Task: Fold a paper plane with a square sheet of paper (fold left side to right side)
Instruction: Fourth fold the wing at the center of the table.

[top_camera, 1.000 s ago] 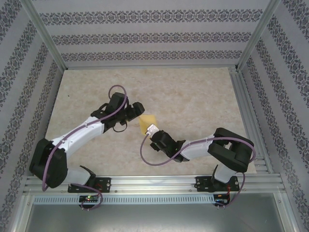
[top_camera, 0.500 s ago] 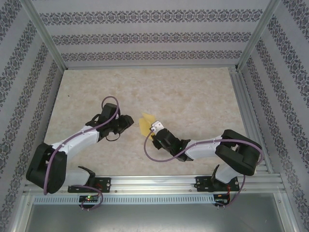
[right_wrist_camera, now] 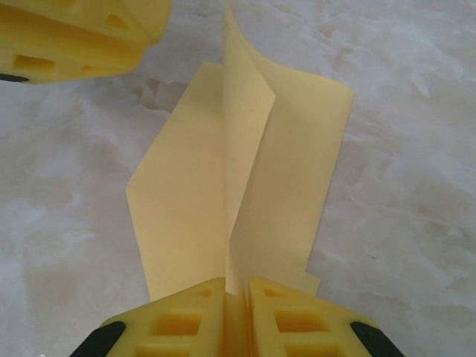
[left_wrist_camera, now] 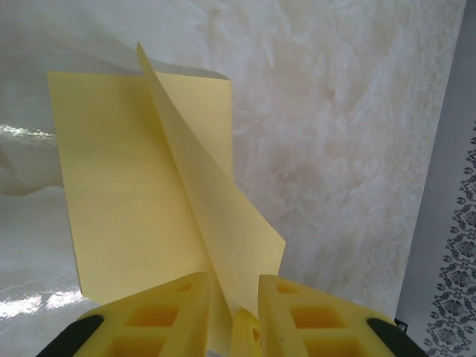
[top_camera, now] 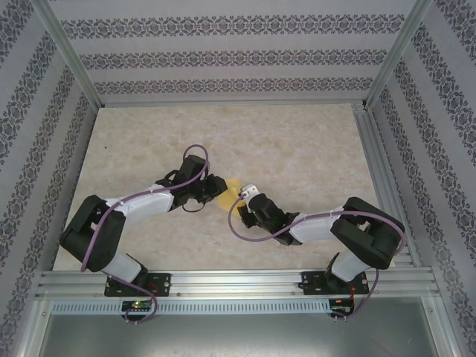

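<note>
No legible text, label, brand, number or sign. Folded yellow paper [right_wrist_camera: 186, 208] blank on visible faces; wall panels [top_camera: 223, 59] carry ornamental pattern only.

Pale yellow paper [left_wrist_camera: 134, 186] on a cream table [left_wrist_camera: 335, 111] veined in soft grey-white marbling.
The left hand [left_wrist_camera: 232, 290] and right hand [right_wrist_camera: 236, 290] each show bright yellow fingers [left_wrist_camera: 163, 312] with black outer corners, a shade deeper than the paper. Behind the hands the arms [top_camera: 137, 202] are white with black joints, trailing purple cables [top_camera: 230, 223]. Beyond the hands the walls [top_camera: 223, 56] carry grey floral bands on white and pale-grey stripes, and the frame rails [top_camera: 238, 281] behind the hands are plain silver.
</note>
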`<control>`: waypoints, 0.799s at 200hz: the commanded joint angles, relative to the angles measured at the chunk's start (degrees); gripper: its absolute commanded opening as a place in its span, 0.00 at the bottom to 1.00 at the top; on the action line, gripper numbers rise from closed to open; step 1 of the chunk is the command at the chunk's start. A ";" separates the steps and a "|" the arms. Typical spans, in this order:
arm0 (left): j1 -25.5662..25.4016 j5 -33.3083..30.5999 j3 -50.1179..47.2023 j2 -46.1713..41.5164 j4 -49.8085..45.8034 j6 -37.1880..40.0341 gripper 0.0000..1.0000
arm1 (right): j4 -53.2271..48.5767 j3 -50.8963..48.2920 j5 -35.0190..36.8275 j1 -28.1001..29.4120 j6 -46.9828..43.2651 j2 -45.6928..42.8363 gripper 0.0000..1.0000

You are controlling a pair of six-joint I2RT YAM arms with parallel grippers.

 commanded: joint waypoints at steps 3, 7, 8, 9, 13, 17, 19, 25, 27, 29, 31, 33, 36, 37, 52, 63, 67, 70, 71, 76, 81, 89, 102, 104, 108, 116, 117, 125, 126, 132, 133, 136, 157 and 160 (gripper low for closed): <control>-0.52 -2.43 1.39 -0.46 -0.84 -0.16 0.25 | 4.23 -1.53 -6.51 -2.06 2.62 0.14 0.15; -0.52 -2.45 1.41 -0.50 -1.11 -0.07 0.25 | 4.34 -1.55 -6.78 -2.20 2.79 0.16 0.15; -0.52 -2.46 1.42 -0.50 -1.11 -0.06 0.25 | 4.36 -1.54 -6.85 -2.25 2.81 0.14 0.15; -0.52 -2.46 1.42 -0.49 -1.11 -0.05 0.25 | 4.37 -1.58 -6.97 -2.28 2.82 0.09 0.15; -0.57 -2.43 1.42 -0.65 -1.35 -0.07 0.25 | 4.38 -1.55 -7.28 -2.38 2.82 0.00 0.15; -0.54 -2.35 1.34 -0.71 -1.44 0.03 0.25 | 4.24 -1.47 -7.62 -2.39 2.76 0.03 0.16; -0.57 -2.37 1.37 -0.72 -1.50 0.10 0.25 | 4.13 -1.41 -7.84 -2.39 2.70 -0.03 0.16; -0.52 -2.33 1.20 -0.84 -1.75 0.21 0.25 | 3.48 -1.04 -8.19 -2.39 2.65 -0.02 0.16; -0.52 -2.28 1.16 -0.91 -1.86 0.22 0.24 | 3.37 -0.95 -8.29 -2.39 2.65 -0.04 0.16; -0.54 -2.29 1.11 -0.99 -2.00 0.26 0.24 | 3.23 -0.80 -8.43 -2.39 2.61 -0.04 0.16; -0.52 -2.24 1.05 -1.12 -2.08 0.34 0.24 | 3.04 -0.67 -8.55 -2.39 2.62 0.07 0.16; -0.56 -2.28 1.02 -1.22 -2.23 0.44 0.24 | 2.93 -0.60 -8.58 -2.35 2.46 0.14 0.16; -0.54 -2.40 0.84 -1.38 -2.44 0.52 0.24 | 2.76 -0.50 -8.65 -2.30 2.41 0.29 0.17; -0.53 -2.43 0.78 -1.37 -2.57 0.54 0.24 | 2.70 -0.45 -8.67 -2.30 2.40 0.30 0.17; -0.52 -2.62 -0.37 -2.18 -3.14 0.43 0.23 | 2.97 -0.47 -8.37 -2.39 2.63 0.92 0.16; -0.57 -2.63 -1.71 -2.70 -2.51 -0.05 0.20 | 3.23 -0.48 -8.27 -2.39 2.84 1.10 0.17; -0.52 -2.62 -2.15 -2.77 -2.30 -0.17 0.20 | 3.24 -0.44 -8.39 -2.39 2.91 1.25 0.17; -0.52 -2.64 -2.45 -2.78 -2.13 -0.41 0.20 | 3.24 -0.40 -8.38 -2.39 2.98 1.28 0.17; -0.52 -2.59 -2.54 -2.78 -2.19 -0.41 0.19 | 3.20 -0.40 -8.44 -2.39 2.99 1.28 0.17; -0.56 -2.55 -2.97 -2.69 -1.73 -0.61 0.19 | 3.11 -0.31 -8.47 -2.39 2.95 1.31 0.17; -0.52 -2.29 -3.14 -2.26 -1.21 -0.78 0.19 | 2.99 -0.17 -8.53 -2.43 3.00 1.28 0.17; -0.52 -1.48 -3.31 -1.34 -0.19 -0.92 0.18 | 2.72 -0.05 -8.58 -2.39 2.91 1.28 0.17; -0.83 0.22 -2.87 0.65 1.85 -1.32 0.17 | 2.79 0.02 -8.49 -2.44 3.00 1.33 0.18; -0.95 0.45 -2.78 0.93 2.12 -1.40 0.17 | 2.89 0.06 -8.54 -2.40 2.98 1.36 0.18; -1.12 0.74 -2.47 1.54 2.54 -1.37 0.17 | 2.73 0.09 -8.59 -2.39 3.00 1.43 0.18; -1.57 0.80 -1.95 2.41 2.89 -1.52 0.17 | 2.56 0.29 -8.59 -2.35 3.00 1.53 0.18; -1.61 0.79 -1.85 2.45 2.91 -1.53 0.17 | 2.51 0.30 -8.59 -2.32 3.00 1.53 0.18; -1.98 0.72 -1.43 3.22 2.94 -1.62 0.17 | 2.44 0.45 -8.66 -2.37 2.92 1.71 0.18; -2.04 0.71 -1.32 3.30 2.98 -1.62 0.17 | 2.40 0.47 -8.62 -2.38 2.92 1.71 0.18; -2.24 0.73 -1.02 3.58 3.18 -1.63 0.17 | 2.43 0.55 -8.75 -2.40 2.82 1.89 0.18; -2.26 0.76 -0.99 3.65 3.23 -1.63 0.17 | 2.40 0.56 -8.76 -2.39 2.82 1.93 0.18; -2.34 0.72 -0.88 3.78 3.37 -1.65 0.17 | 2.50 0.62 -8.83 -2.39 2.82 2.08 0.18; -2.96 0.59 0.36 5.16 3.39 -1.55 0.19 | 1.95 1.67 -9.87 -2.38 2.57 3.09 0.19; -3.02 0.64 0.50 5.43 3.39 -1.60 0.20 | 1.81 1.85 -9.98 -2.39 2.49 3.19 0.19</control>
